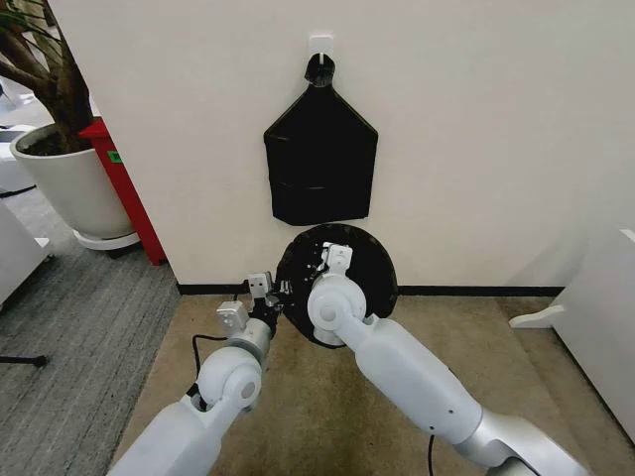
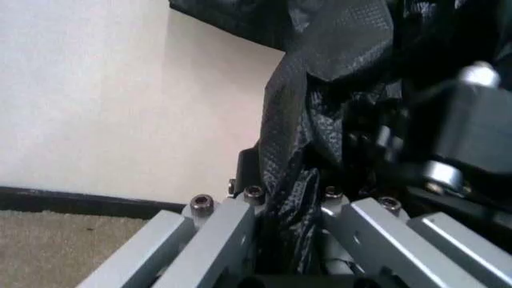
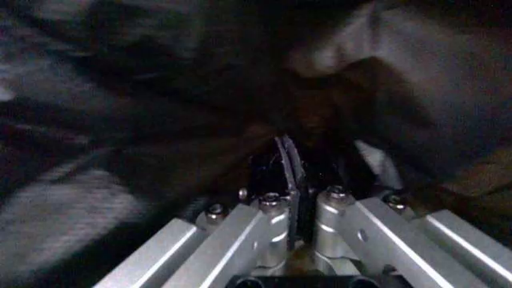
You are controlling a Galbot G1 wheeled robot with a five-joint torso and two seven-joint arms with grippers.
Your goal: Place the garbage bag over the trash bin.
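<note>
garbage bag: draped over trash bin. left gripper and right gripper, jaws clenched on film, spreading it around rim.

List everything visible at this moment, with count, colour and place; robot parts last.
garbage bag: one, glossy black, spread over the round bin mouth by the wall
bundle of bags: one, black, flat, hanging from a white wall hook
plant pot: one, white, far left on the floor, holding a plant
red cabinet: one, beside the pot
carpet: beige floor under the arms
left gripper: fingers pinching a fold of the bag at the bin's left edge
right gripper: fingers closed on bag film, inside the bag opening
</note>
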